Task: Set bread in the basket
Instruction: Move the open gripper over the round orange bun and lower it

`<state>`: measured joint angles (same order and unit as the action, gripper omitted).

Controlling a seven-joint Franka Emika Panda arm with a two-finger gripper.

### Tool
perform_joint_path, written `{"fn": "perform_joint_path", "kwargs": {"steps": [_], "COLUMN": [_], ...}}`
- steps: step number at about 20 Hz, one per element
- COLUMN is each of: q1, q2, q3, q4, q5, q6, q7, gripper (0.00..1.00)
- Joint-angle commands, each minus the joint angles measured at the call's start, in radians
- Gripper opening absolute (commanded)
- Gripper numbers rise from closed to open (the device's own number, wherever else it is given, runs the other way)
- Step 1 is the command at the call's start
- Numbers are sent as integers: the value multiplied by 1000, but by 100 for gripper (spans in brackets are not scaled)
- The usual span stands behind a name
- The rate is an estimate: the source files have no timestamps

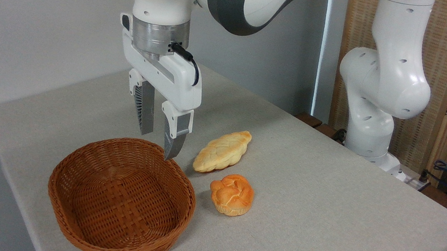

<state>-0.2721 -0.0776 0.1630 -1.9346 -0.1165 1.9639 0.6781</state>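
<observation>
Two breads out, basket empty

Small round orange-golden knotted roll [232,195] lies on the grey bench [325,197], just beside the oval reddish-brown wicker basket [68,204]. A pale-yellow braided loaf [222,151] sits behind it. Jaws of the gripper [158,134] hang fully parted, holding nothing, above the basket's far rim. The roll looks light, perhaps rigid; grip its paler sides.

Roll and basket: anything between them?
No. In the camera view only bare table separates the roll from the basket rim.
</observation>
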Motion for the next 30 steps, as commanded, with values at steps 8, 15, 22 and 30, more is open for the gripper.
{"fn": "perform_joint_path", "kwargs": {"steps": [8,15,22,30], "q1": [-4,-2,8,8], "q2": [-5,-13,-128,-153], "q3": [3,4,17,176], "q4": [5,-3,-121,-260], "q5": [12,14,95,100], "q6": [-13,-51,-129,-40], "q7": [-14,3,103,328], "gripper": [100,100,100,100]}}
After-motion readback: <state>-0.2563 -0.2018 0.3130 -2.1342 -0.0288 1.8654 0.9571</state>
